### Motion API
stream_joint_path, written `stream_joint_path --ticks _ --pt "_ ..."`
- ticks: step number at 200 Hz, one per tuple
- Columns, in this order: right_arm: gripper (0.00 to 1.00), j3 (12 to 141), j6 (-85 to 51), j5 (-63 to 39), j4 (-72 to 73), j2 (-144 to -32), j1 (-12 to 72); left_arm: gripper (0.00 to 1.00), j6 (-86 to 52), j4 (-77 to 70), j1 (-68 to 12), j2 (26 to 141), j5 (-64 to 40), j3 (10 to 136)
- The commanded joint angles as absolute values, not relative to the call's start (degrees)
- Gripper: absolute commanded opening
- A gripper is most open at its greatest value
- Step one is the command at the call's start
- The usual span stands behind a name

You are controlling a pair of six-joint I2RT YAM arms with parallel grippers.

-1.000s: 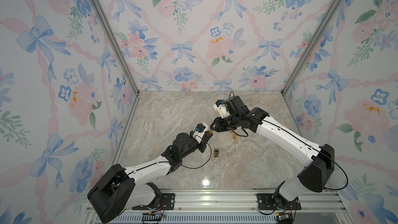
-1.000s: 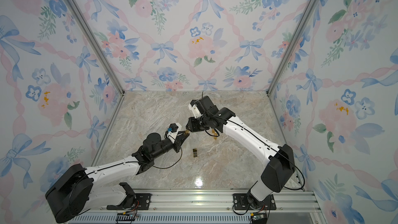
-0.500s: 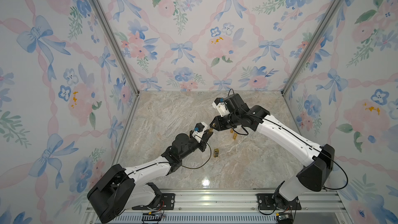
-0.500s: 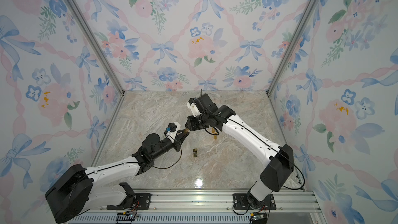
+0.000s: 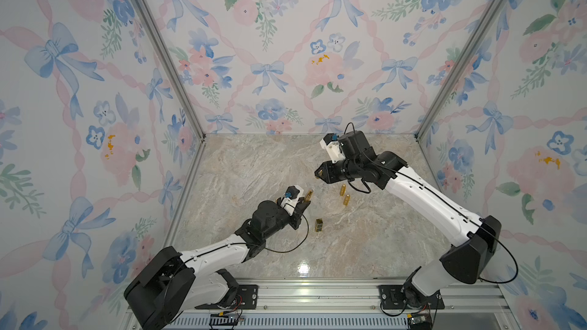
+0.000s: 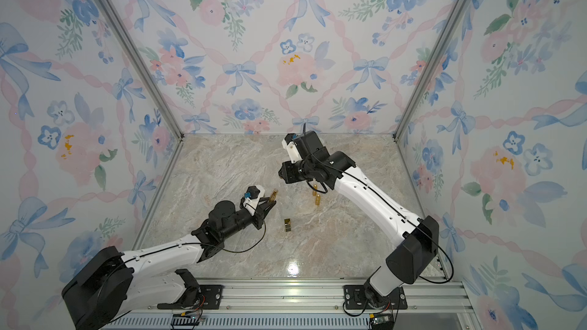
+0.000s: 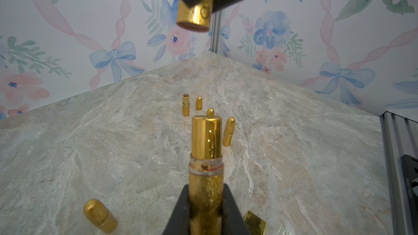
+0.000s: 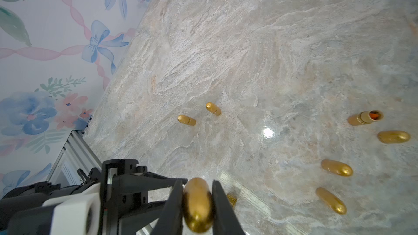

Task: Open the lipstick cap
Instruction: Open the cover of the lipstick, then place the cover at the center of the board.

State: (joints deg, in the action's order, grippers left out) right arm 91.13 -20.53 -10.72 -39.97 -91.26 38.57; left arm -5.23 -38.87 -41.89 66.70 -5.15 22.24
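I've got the left gripper clamped on the lipstick base, held up off the desk and aimed at the other arm so it anchors the pull. The right gripper is pinched on the cap, well clear of the base with open air between, so I judge the cap off.

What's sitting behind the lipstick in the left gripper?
Directly behind the lipstick, the left wrist view shows only the rounded tip of a gold cap; the lipstick covers its lower part.
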Motion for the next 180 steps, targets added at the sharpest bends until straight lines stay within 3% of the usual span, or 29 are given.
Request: stream_joint_path --ticks 1,69,180 --pt "0.23 88.9 -20.8 -7.4 -36.7 -94.5 36.7 0.00 -6.3 -38.6 -41.2 64.7 -2.3 21.2" --pt "0.22 88.8 -19.8 4.7 -28.7 -108.7 35.8 0.00 -6.7 -38.7 -40.1 66.6 1.7 23.1" --pt "0.21 94.9 -19.5 10.9 -24.1 -123.3 33.8 0.00 -6.4 -40.0 -39.0 72.1 4.8 26.6"
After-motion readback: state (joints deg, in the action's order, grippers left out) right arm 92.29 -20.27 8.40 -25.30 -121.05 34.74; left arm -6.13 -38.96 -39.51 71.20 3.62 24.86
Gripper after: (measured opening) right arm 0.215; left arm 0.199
